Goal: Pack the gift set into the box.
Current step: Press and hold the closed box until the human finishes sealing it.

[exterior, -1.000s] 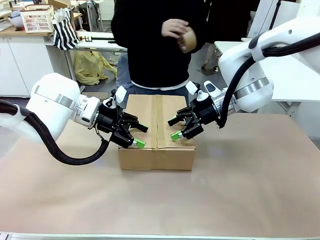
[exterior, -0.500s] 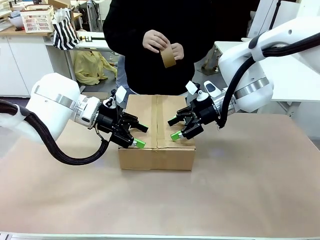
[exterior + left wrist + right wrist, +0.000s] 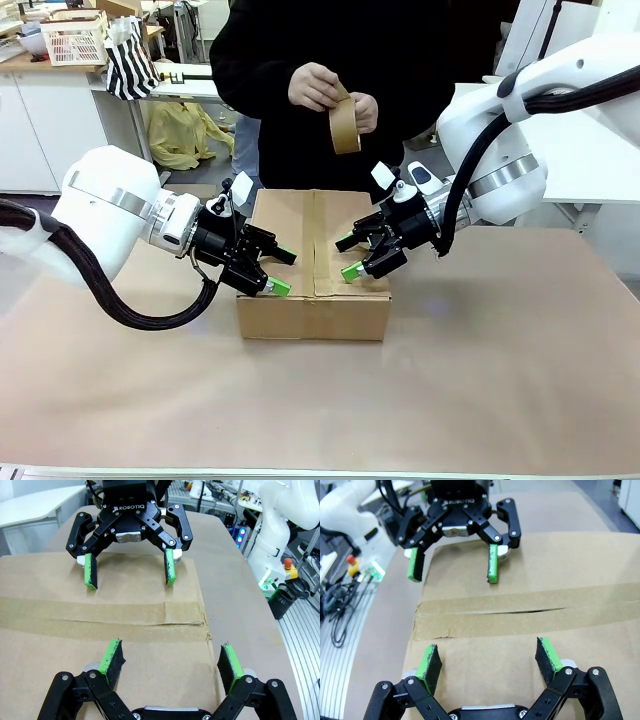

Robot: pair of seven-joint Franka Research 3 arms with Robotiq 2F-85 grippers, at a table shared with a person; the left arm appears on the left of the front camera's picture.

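The box stands in the middle of the table with its top flaps folded down and a brown tape strip along the seam, which gapes slightly. My left gripper is open, its pads resting on the box's left flap. Opposite it, my right gripper is open on the right flap. The left wrist view looks past my left gripper across the box top to the right gripper. The right wrist view shows my right gripper, the box and the left gripper. The gift set is hidden.
A person in black stands behind the box, holding a roll of brown tape in both hands above it. The brown-covered table spreads out in front of and beside the box. A white basket and a striped bag sit at the far left.
The person's hands have lowered the tape roll, which now hangs edge-on in front of the chest. Neither arm nor the box has moved.
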